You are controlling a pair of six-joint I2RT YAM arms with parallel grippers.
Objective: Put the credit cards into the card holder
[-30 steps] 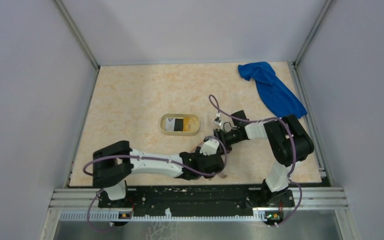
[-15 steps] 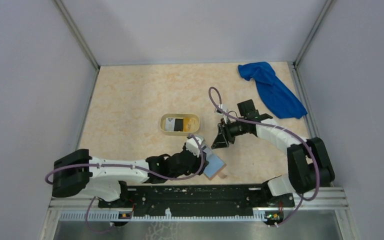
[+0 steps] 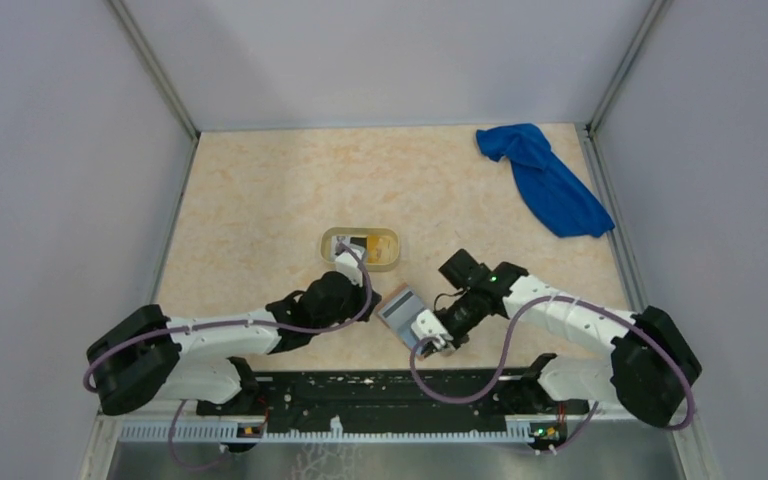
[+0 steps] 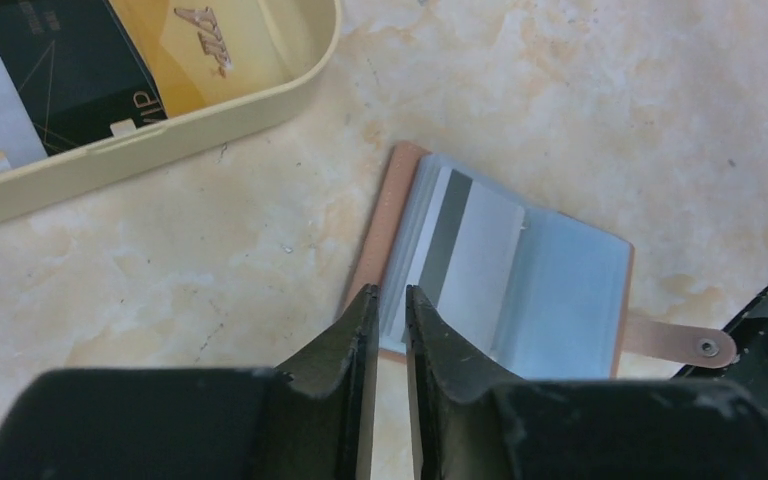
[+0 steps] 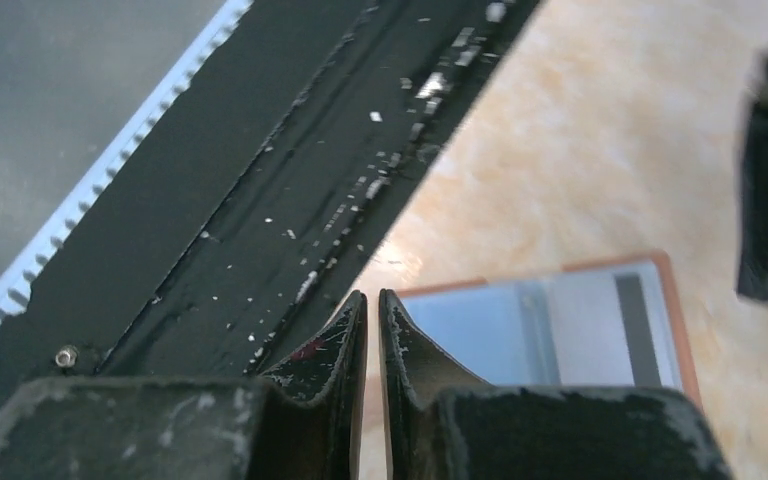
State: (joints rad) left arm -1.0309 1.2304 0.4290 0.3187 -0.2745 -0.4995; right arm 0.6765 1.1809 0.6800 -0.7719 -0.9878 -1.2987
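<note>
The card holder (image 3: pixel 401 308) lies open on the table, tan outside with grey-blue slots (image 4: pixel 560 300). A white card with a grey stripe (image 4: pixel 465 262) sits in its slots. More credit cards (image 4: pixel 50 70), white, black and yellow-orange, lie in the pale yellow tray (image 3: pixel 360 262). My left gripper (image 3: pixel 370 295) hovers at the holder's left edge; its jaws (image 4: pixel 385 295) are shut with nothing between them. My right gripper (image 3: pixel 428 338) is at the holder's near right corner by the front rail, also shut (image 5: pixel 372 298) and holding nothing.
A blue cloth (image 3: pixel 545 180) lies at the back right. The black front rail (image 5: pixel 260 200) runs just beside my right fingers. The tray's rim (image 4: pixel 160 145) is close to the left of the card holder.
The card holder has stayed in about the same place and now lies open between the arms. The left arm drew back left; the right arm swung down to the front edge. Both jaws closed.
</note>
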